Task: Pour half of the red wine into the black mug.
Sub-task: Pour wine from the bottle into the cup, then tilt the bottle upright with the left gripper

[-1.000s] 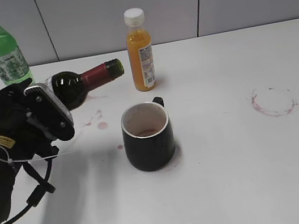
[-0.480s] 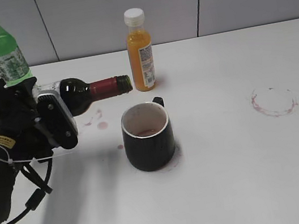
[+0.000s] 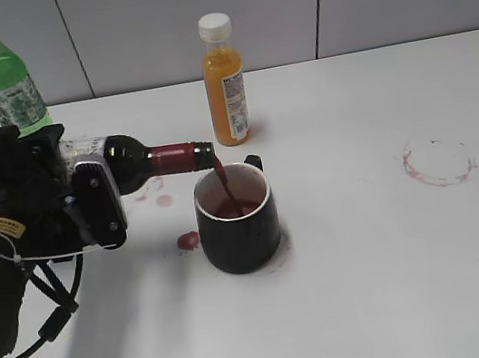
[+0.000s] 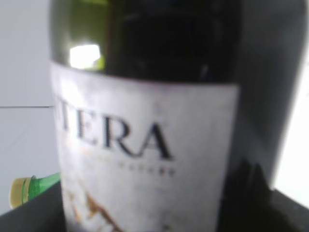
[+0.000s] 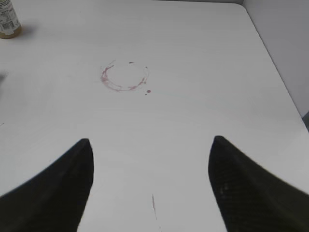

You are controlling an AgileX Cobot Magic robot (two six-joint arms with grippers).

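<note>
Wine bottle: dark green-black glass, maroon foil neck, white label with black lettering
Wine stream: dark red
Mug: black body, white rim
Far-centre juice bottle: orange, white cap
Far-left plastic bottle: green, yellowish cap
Table: white, with a reddish ring stain at right

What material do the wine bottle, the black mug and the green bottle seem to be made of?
The wine bottle: likely dark glass, glossy, with sharp highlights, a matte white paper label and maroon foil on the neck. The black mug: probably glazed ceramic, with a thick white rim and soft sheen. The green bottle: apparently thin translucent plastic, with light passing through it and a screw cap.
</note>
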